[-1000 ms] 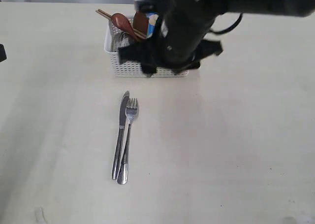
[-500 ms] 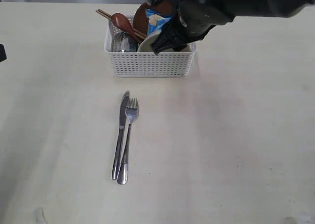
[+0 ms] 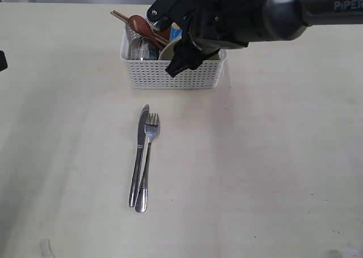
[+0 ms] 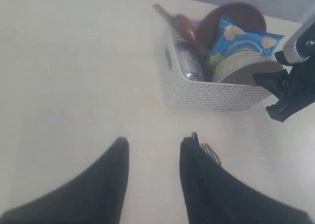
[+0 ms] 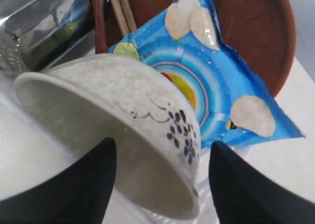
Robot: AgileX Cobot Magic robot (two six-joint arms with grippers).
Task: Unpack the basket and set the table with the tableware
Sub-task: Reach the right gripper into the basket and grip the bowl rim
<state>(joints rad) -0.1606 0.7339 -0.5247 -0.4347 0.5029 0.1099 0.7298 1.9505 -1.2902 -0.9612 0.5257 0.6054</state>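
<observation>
The white basket (image 3: 170, 76) stands at the far middle of the table (image 3: 272, 167). In it are a pale bowl (image 5: 123, 101) lying on its side, a brown plate (image 5: 251, 32), a wooden spoon (image 3: 139, 24), chopsticks (image 3: 122, 16) and a steel cup (image 5: 34, 27). My right gripper (image 5: 163, 144) is open at the bowl's rim, one finger before its mouth and the other outside its wall, with a gap. A knife (image 3: 138, 153) and fork (image 3: 147, 159) lie side by side on the table. My left gripper (image 4: 153, 143) hovers open and empty high above the table, well to the left of the fork.
A blue chip bag (image 5: 206, 81) leans between the bowl and the plate. My right arm (image 3: 249, 11) reaches in from the right above the basket. Bare table stretches to the right of the cutlery and in front of it.
My right arm has swung from in front of the basket to above it, and its gripper now sits at the bowl's rim. Knife, fork and basket have not moved.
</observation>
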